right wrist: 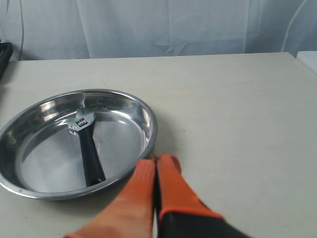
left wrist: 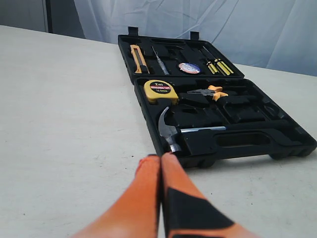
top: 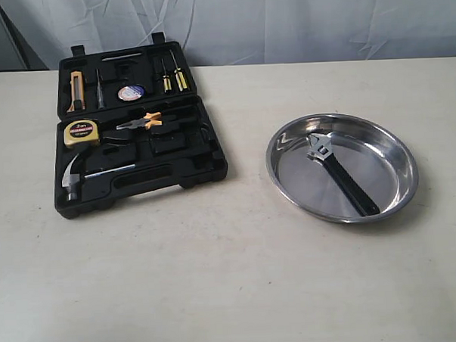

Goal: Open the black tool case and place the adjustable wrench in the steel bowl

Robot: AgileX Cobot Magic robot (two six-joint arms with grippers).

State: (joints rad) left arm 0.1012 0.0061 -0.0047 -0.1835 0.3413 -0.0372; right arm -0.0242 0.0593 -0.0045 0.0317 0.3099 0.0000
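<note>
The black tool case [top: 205, 166] [left wrist: 257, 144] lies open on the left of the table, lid folded back. Inside the steel bowl [top: 277, 165] [right wrist: 148, 119] on the right rests the adjustable wrench [top: 342, 173] [right wrist: 88, 148], silver head toward the back, black handle toward the front. Neither arm shows in the exterior view. My left gripper [left wrist: 160, 157] is shut and empty, hovering just in front of the case's near corner. My right gripper [right wrist: 156, 158] is shut and empty too, its tips beside the bowl's rim.
The case holds a claw hammer [top: 73, 178] [left wrist: 171, 131], a yellow tape measure [top: 81, 132] [left wrist: 160, 90], orange-handled pliers [top: 141, 121] [left wrist: 208, 92], screwdrivers [top: 177, 76] and a utility knife [top: 76, 88]. A white curtain hangs behind the table.
</note>
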